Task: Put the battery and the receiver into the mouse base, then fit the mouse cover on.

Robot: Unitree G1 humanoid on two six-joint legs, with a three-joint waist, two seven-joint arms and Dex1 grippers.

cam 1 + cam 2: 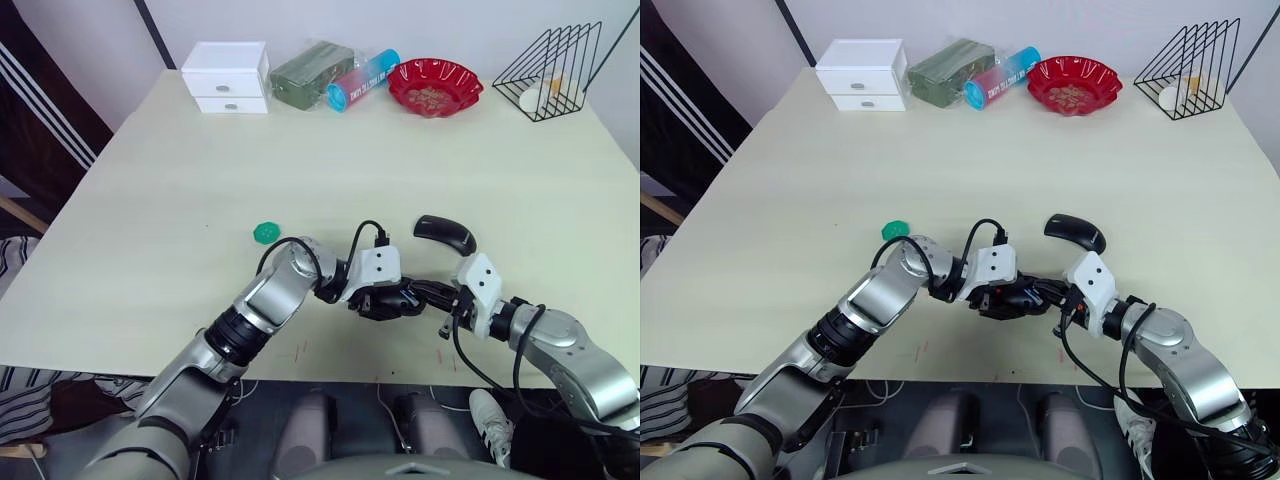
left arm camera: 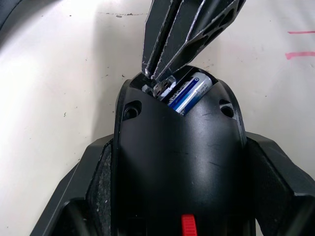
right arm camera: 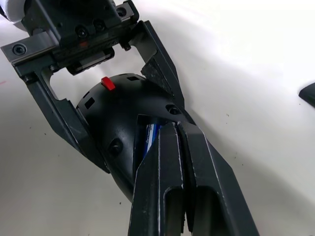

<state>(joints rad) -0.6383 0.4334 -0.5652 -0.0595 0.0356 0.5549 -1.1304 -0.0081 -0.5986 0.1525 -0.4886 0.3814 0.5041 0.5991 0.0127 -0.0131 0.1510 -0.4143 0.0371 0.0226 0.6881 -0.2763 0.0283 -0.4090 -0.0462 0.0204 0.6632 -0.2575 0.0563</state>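
While clamped, the mouse base point(image 2: 179, 162) shows the battery point(image 2: 189, 92) inside.

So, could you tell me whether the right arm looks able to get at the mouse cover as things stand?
Probably yes: the mouse cover lies bare on the table just beyond the right gripper, nothing between them. But that gripper's shut fingers are at the mouse base, so it must withdraw first.
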